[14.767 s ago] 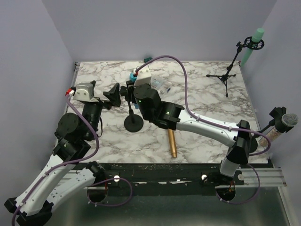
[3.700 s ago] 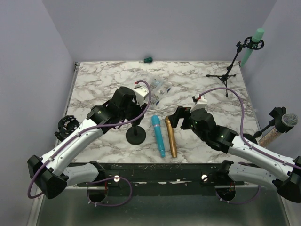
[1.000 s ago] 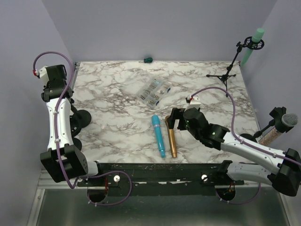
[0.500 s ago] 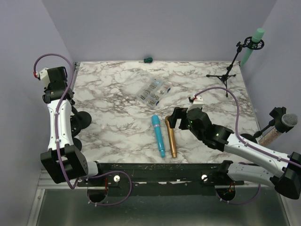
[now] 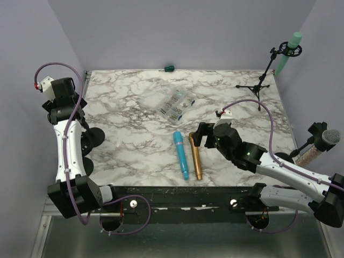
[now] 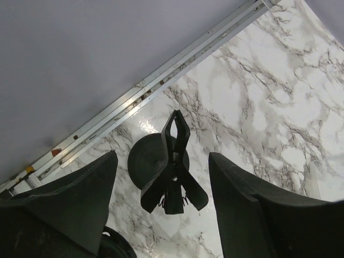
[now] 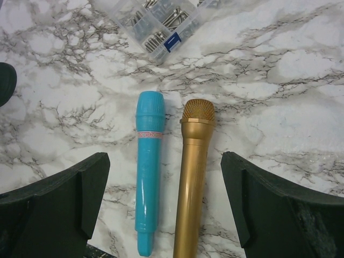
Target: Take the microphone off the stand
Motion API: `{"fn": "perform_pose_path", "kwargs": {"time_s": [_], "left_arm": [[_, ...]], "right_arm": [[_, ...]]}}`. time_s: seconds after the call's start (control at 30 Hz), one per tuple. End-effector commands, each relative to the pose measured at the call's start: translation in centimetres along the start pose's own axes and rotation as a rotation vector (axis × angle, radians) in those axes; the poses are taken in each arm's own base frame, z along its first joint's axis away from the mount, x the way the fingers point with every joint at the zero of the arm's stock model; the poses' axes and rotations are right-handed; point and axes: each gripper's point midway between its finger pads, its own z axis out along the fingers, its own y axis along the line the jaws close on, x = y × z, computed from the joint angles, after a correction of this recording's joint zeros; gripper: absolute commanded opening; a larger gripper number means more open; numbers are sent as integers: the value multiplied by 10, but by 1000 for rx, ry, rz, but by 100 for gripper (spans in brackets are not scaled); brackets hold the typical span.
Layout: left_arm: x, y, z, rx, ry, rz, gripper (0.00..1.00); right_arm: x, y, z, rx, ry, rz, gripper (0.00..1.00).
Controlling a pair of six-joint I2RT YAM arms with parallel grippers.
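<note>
No legible text or labels

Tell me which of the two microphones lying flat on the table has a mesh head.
The gold microphone: its head is fine mesh, while the blue microphone lying beside it has a smooth solid head.

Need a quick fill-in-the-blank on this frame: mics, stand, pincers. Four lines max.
1. The blue mic lies flat on the table, beside the ___ mic.
2. The clip on the stand holds ___.
3. The right pincer hovers over both mics, jaws ___.
4. The left pincer hangs open above the ___.

Missing words: gold; nothing; open; stand
</note>
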Motion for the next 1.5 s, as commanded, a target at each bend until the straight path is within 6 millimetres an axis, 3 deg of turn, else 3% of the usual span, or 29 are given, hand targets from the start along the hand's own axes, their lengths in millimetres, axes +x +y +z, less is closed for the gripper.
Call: {"fn": "perform_pose_path", "kwargs": {"time_s": [0.0, 0.23, 0.4, 0.5, 0.63, 0.73, 0.87, 1.0, 1.17, 1.47], "left_arm": [[-12, -6, -18, 83, -59, -40, 72], [-18, -27, -55, 252, -156, -21, 73], [-3, -69, -91, 451, -150, 95, 73], [13, -101, -122, 625, -146, 198, 73], [47, -142, -179, 937, -96, 323, 73], [69, -159, -222, 1148, -77, 407, 75], [89, -166, -268, 1352, -76, 484, 78], [100, -166, -294, 1462, -84, 522, 78], [109, -165, -309, 1513, -92, 560, 78], [127, -166, -320, 1541, -96, 620, 78]], "right_arm": [[-10, 3, -3, -2, -19, 22, 93], [-9, 2, 1, 21, -6, 4, 93], [-12, 2, 7, 47, 0, -15, 93], [-14, 2, 11, 67, 1, -30, 93], [-20, 1, 16, 107, -3, -56, 93], [-29, -3, 16, 150, -15, -72, 93], [-44, -11, 10, 209, -50, -98, 93], [-62, -22, 3, 287, -94, -124, 93], [-92, -37, -5, 414, -181, -146, 98], [-184, -102, 7, 650, -311, -74, 100]]}}
